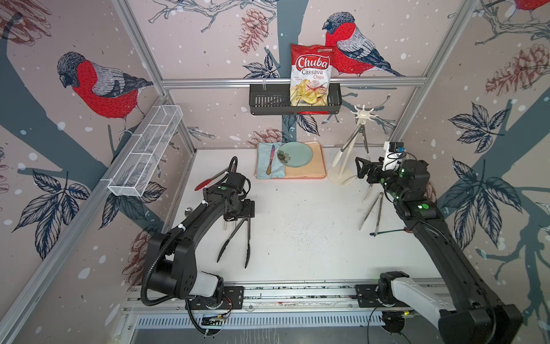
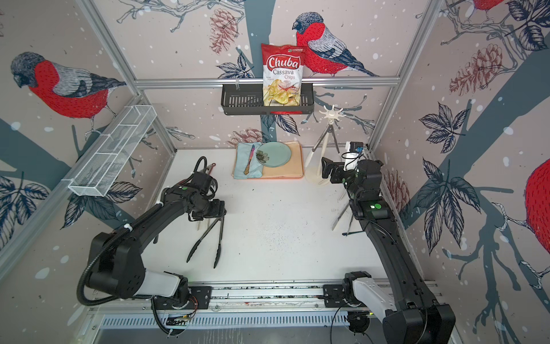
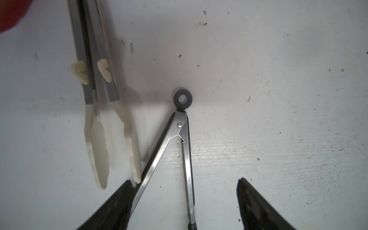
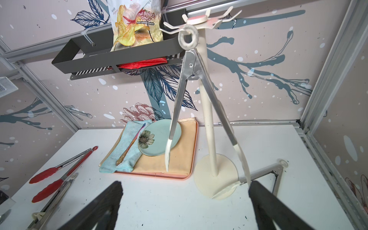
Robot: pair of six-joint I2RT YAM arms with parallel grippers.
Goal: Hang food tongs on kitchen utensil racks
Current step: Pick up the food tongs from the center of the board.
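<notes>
The cream utensil rack (image 1: 363, 114) (image 2: 330, 114) (image 4: 207, 111) stands at the back right. White-tipped tongs (image 1: 351, 140) (image 4: 183, 89) hang by their loop from one of its hooks. My right gripper (image 1: 361, 168) (image 4: 185, 185) is open and empty, just in front of the rack's base. Black-tipped tongs (image 1: 238, 241) (image 2: 208, 238) (image 3: 179, 127) lie spread on the table. My left gripper (image 1: 238, 214) (image 3: 184, 183) is open and is still above them, touching neither arm. Red-tipped tongs (image 1: 208, 181) (image 4: 59, 169), cream-tipped tongs (image 3: 93, 79) and steel tongs (image 1: 372, 211) lie loose.
A black slotted basket (image 1: 262, 101) on the back wall holds a chips bag (image 1: 311, 74). A white mesh basket (image 1: 145, 152) hangs on the left wall. A tray (image 1: 318, 166) at the back carries a cloth, a pink-handled knife (image 1: 270, 159) and a plate (image 1: 297, 153).
</notes>
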